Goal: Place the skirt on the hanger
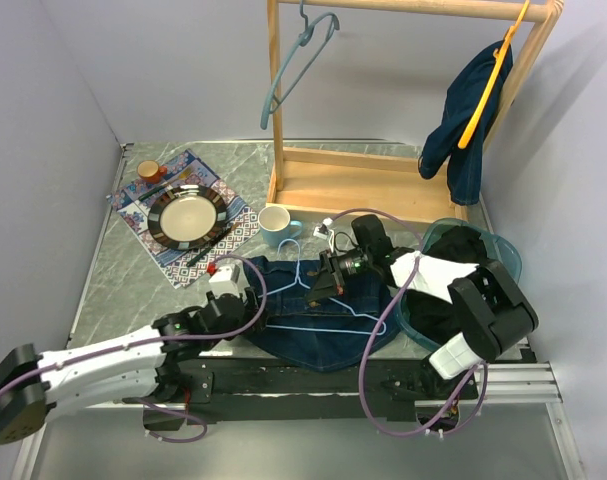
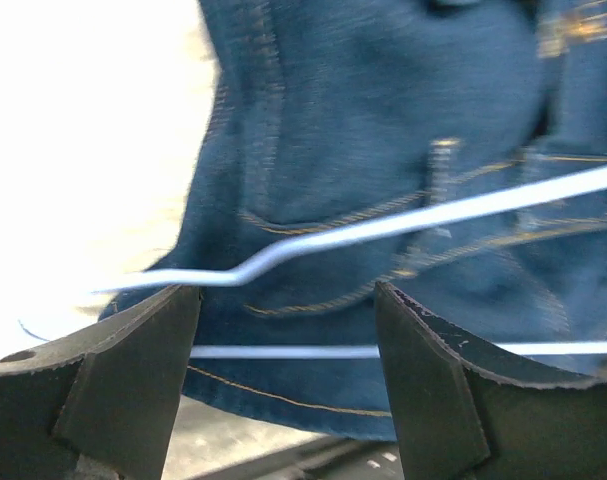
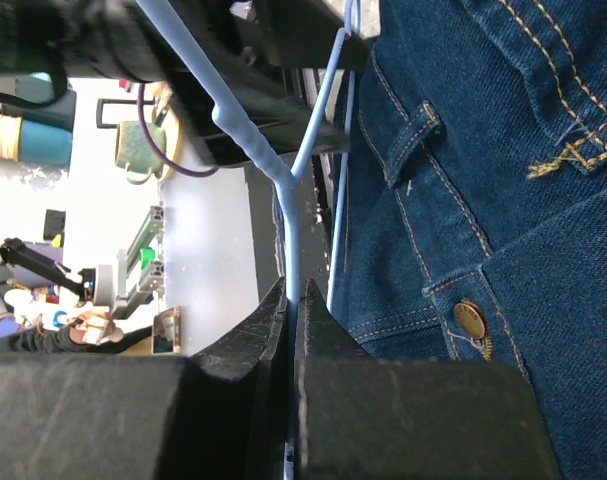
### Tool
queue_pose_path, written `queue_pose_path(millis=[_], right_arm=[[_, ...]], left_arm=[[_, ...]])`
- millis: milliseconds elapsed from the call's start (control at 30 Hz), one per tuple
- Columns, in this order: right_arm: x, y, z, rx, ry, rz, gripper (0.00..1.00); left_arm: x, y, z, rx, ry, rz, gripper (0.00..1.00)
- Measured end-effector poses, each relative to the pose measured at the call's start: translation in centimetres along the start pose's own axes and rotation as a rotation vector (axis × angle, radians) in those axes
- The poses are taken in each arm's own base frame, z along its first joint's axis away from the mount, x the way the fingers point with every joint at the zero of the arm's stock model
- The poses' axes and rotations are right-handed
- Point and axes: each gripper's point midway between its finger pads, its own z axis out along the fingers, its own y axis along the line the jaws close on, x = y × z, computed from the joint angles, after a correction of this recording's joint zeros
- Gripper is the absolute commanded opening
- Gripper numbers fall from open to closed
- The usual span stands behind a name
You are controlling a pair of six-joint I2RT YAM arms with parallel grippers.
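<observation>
A blue denim skirt [image 1: 318, 325] lies flat at the table's near edge. A light blue wire hanger [image 1: 335, 305] lies on top of it, hook toward the mug. My right gripper [image 1: 319, 288] is shut on the hanger's wire near the neck; the right wrist view shows the wire [image 3: 291, 225] pinched between the jaws [image 3: 291, 292], with the skirt [image 3: 483, 150] beside it. My left gripper [image 1: 251, 304] is open at the skirt's left edge. In the left wrist view the hanger's lower bar [image 2: 283, 352] runs across the gap of the open gripper [image 2: 283, 300], above the skirt [image 2: 383, 130].
A wooden clothes rack [image 1: 383, 180] stands at the back, with a teal hanger [image 1: 293, 60] and a dark blue garment on an orange hanger [image 1: 468, 110]. A teal basin [image 1: 508, 255] of dark clothes is at right. A blue mug [image 1: 275, 226] and a plate [image 1: 187, 216] on a placemat sit at left.
</observation>
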Motion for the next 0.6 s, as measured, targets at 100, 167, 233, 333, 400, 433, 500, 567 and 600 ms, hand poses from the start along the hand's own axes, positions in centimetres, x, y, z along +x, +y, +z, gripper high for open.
queue_pose_path(millis=[100,167,233,333,400,433,500,567,600], right_arm=[[0.2,-0.1,0.1,-0.005,0.006,0.005,0.00],[0.3,-0.2,0.1,-0.008,0.010,0.004,0.00],[0.3,-0.3,0.1,-0.007,0.010,-0.002,0.00],[0.1,-0.5,-0.1,-0.003,0.004,-0.005,0.00],[0.0,-0.6,-0.3,0.000,0.000,-0.005,0.00],[0.0,-0.7,-0.3,0.001,-0.002,-0.007,0.00],[-0.1,-0.8,-0.5,0.004,-0.006,-0.010,0.00],[0.0,-0.8,-0.6,0.005,-0.003,-0.009,0.00],[0.0,-0.8,-0.6,0.004,-0.001,-0.010,0.00]], left_arm=[[0.5,0.8,0.8,-0.048,0.006,0.020,0.75],[0.4,0.7,1.2,-0.050,-0.002,0.021,0.74],[0.4,0.7,1.5,-0.056,-0.009,0.026,0.69],[0.4,0.5,1.9,-0.055,-0.012,0.039,0.53],[0.2,0.2,2.0,-0.047,-0.016,0.046,0.43],[0.0,-0.1,2.0,-0.040,-0.020,0.046,0.34],[-0.3,-0.6,2.0,-0.026,-0.024,0.043,0.26],[-0.6,-1.3,1.8,-0.004,-0.025,0.042,0.11],[-0.8,-1.6,1.6,0.009,-0.028,0.036,0.07]])
